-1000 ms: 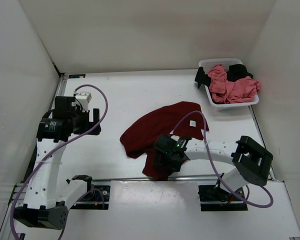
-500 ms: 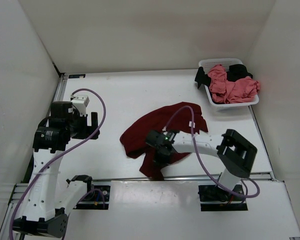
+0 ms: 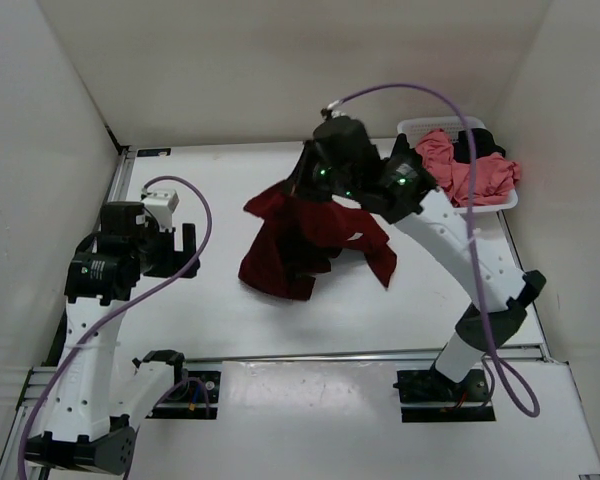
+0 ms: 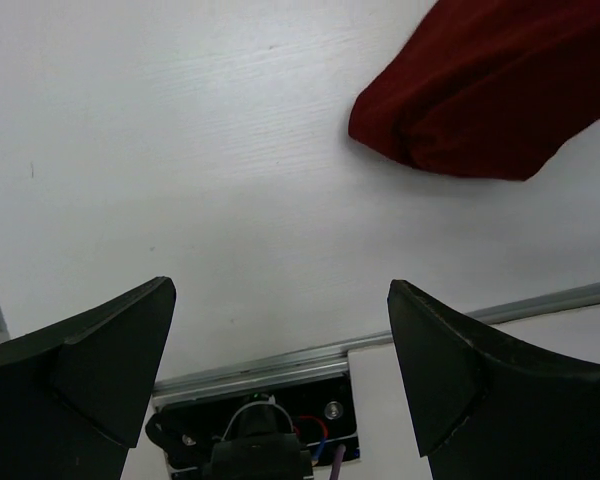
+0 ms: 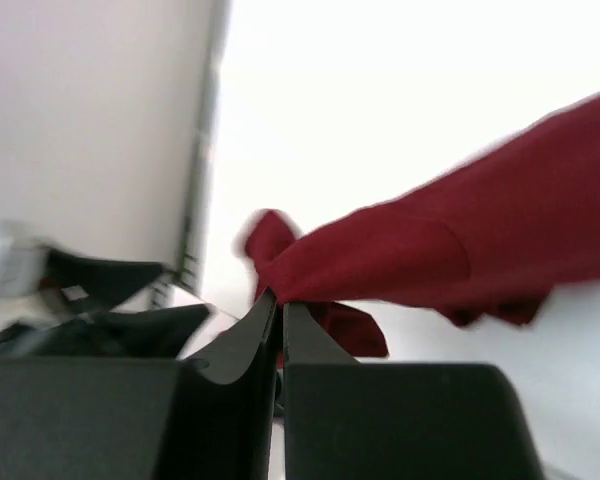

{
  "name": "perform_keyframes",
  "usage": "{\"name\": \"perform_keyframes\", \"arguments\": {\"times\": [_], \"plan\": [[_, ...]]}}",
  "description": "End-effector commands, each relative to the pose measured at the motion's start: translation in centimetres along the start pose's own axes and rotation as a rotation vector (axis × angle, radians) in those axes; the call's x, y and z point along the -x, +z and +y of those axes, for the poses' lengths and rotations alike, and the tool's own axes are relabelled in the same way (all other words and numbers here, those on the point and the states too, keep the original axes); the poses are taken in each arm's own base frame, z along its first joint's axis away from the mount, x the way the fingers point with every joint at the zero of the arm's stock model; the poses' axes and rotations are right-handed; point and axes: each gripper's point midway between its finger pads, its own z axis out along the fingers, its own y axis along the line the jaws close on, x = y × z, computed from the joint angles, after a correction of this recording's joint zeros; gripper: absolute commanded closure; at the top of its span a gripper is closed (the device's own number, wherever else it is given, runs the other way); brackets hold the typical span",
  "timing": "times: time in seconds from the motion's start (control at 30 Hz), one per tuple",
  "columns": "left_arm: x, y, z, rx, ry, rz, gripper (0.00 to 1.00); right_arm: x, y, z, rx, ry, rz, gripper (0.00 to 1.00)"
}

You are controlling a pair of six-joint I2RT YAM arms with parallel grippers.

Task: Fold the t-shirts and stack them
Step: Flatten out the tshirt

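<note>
The dark maroon t-shirt (image 3: 310, 235) hangs bunched at the middle of the overhead view, held up over the desk (image 3: 210, 180) by the right claw (image 5: 280, 305), its fingers pressed together on a fold of cloth. The salmon pink t-shirt (image 3: 470, 178) and black t-shirt (image 3: 477, 143) lie crumpled in the white basket (image 3: 425, 124) at upper right. At the left, the left claw (image 4: 280, 290) hovers spread wide, gripping nothing.

White basket (image 3: 435, 123) sits at far right corner of table (image 3: 230, 180). Metal rail (image 3: 310, 355) runs along table's near edge. White walls (image 3: 280, 70) enclose three sides.
</note>
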Motion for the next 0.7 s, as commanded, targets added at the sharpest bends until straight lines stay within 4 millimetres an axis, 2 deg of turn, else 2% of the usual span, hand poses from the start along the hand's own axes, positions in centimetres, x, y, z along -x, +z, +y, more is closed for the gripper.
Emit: {"name": "perform_keyframes", "arguments": {"times": [0.0, 0.03, 0.07, 0.17, 0.23, 0.27, 0.33, 0.37, 0.4, 0.43, 0.47, 0.5, 0.53, 0.57, 0.6, 0.67], "plan": [[3.7, -1.3, -1.9, -0.099, 0.016, -0.093, 0.0, 4.0, -6.5, 3.3, 0.149, -0.067, -0.109, 1.0], [5.0, -2.1, -2.5, -0.13, 0.023, -0.124, 0.0, 4.6, -7.6, 3.9, 0.176, -0.063, -0.134, 1.0], [5.4, -1.8, -3.0, -0.162, 0.022, -0.112, 0.0, 5.6, -9.4, 3.8, 0.191, -0.043, -0.172, 1.0], [6.2, -1.4, -5.1, -0.286, 0.021, -0.078, 0.0, 6.4, -11.4, 3.1, 0.194, -0.006, -0.242, 1.0], [6.4, -1.3, -6.7, -0.374, 0.034, -0.058, 0.0, 8.9, -12.4, 2.6, 0.176, 0.025, -0.358, 1.0], [6.4, -1.0, -7.6, -0.401, 0.057, -0.036, 0.0, 10.6, -13.6, 3.1, 0.198, 0.031, -0.423, 1.0], [7.1, -0.2, -8.5, -0.412, 0.097, -0.054, 0.0, 13.0, -13.5, 4.4, 0.213, -0.005, -0.503, 1.0], [7.6, -0.5, -9.8, -0.437, 0.139, -0.069, 0.0, 14.4, -14.3, 5.3, 0.236, -0.011, -0.552, 1.0], [7.7, 0.0, -10.4, -0.444, 0.156, -0.049, 0.0, 16.7, -17.3, 7.5, 0.324, -0.006, -0.645, 1.0], [8.2, 0.3, -10.8, -0.437, 0.177, -0.057, 0.0, 17.5, -17.0, 8.2, 0.335, -0.031, -0.673, 1.0], [8.7, -0.1, -12.1, -0.461, 0.215, -0.066, 0.0, 18.2, -18.2, 8.9, 0.369, -0.021, -0.707, 1.0], [8.8, 0.6, -12.7, -0.464, 0.229, -0.044, 0.0, 18.8, -18.7, 9.5, 0.397, -0.022, -0.741, 1.0], [8.9, 0.9, -13.1, -0.457, 0.244, -0.037, 0.0, 18.8, -18.3, 9.6, 0.397, -0.022, -0.741, 1.0], [8.6, 0.9, -14.3, -0.479, 0.275, -0.026, 0.0, 18.7, -18.2, 9.5, 0.396, -0.022, -0.74, 1.0], [8.2, 1.6, -14.9, -0.483, 0.29, 0.0, 0.0, 18.0, -17.0, 8.8, 0.37, -0.03, -0.714, 1.0], [7.5, 2.3, -16.0, -0.5, 0.318, 0.019, 0.0, 17.6, -15.3, 6.0, 0.267, -0.001, -0.696, 1.0]]}}
